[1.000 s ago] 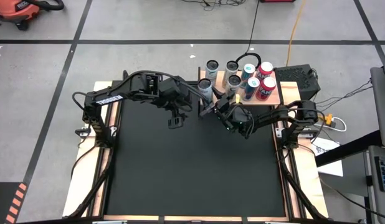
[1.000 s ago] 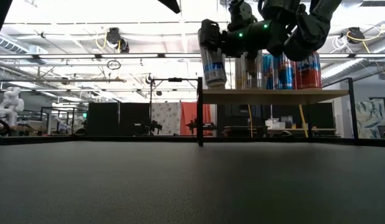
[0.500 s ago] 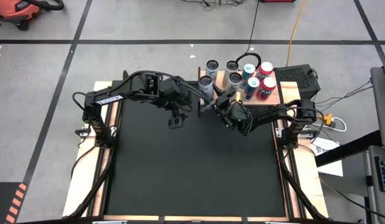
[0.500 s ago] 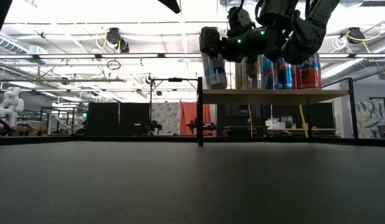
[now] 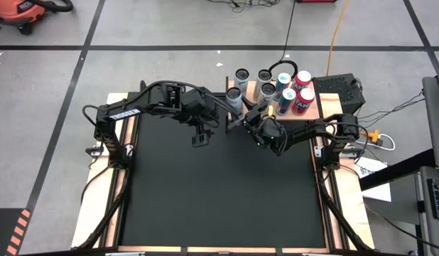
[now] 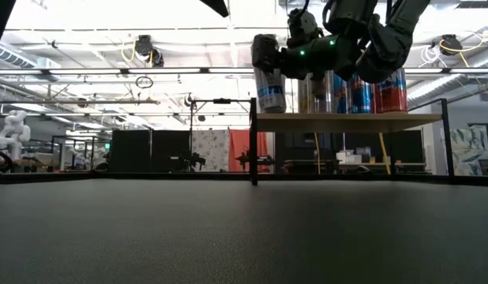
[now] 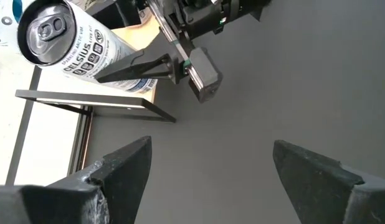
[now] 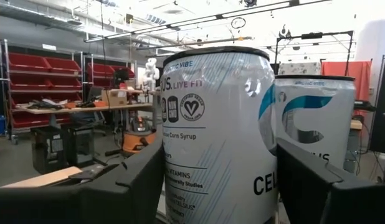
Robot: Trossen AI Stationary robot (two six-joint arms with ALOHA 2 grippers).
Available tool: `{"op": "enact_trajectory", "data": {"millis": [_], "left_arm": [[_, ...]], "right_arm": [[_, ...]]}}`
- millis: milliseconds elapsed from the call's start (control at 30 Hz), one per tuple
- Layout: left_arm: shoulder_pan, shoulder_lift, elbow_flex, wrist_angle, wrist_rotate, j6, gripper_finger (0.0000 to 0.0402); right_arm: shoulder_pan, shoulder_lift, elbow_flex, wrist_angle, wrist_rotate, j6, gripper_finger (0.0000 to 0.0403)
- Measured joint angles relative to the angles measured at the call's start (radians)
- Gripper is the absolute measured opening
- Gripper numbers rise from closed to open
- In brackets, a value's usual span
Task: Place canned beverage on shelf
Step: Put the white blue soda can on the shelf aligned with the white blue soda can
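- The right tool (image 5: 239, 108) is at the near-left corner of the shelf (image 6: 347, 121), with the can (image 6: 269, 87) upright between its two fingers.
- The fingers lie close against the can's wall on either side. Whether they are pressing it or have just let go cannot be told.
- The can's base appears to be at the shelf's top surface, right by the end edge, so this reads as the release step.
- To do it well, the fingers should part evenly so neither one drags the can sideways.
- The tool should then back straight out the way it points, away from the shelf.
- Any swing towards the shelf end could push the can off. Beyond the can, another can (image 8: 314, 130) stands just beside it, leaving little room that way.
- The rest of the cans (image 6: 362, 87) stand in a cluster farther along the shelf from the tool.
- The left tool (image 7: 208, 162) waits over the counter (image 5: 219, 192) beside the right tool, its fingers wide apart and holding nothing.
- The can is a tall, slim one in silver-white with teal and dark print. Its dark grey, black-rimmed top has the pull tab unopened.
- Its smooth, narrow body would likely tip easily.
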Motion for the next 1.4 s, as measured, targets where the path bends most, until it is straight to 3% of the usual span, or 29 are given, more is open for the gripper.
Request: {"op": "enact_trajectory", "data": {"millis": [1033, 1400], "left_arm": [[0.000, 0.000, 0.000, 0.000, 0.000, -0.003, 0.0333], [0.000, 0.000, 0.000, 0.000, 0.000, -0.005, 0.0333]], "right_arm": [[0.004, 0.002, -0.002, -0.100, 0.011, -0.001, 0.0308], [0.037, 0.002, -0.002, 0.036, 0.087, -0.185, 0.0309]]}}
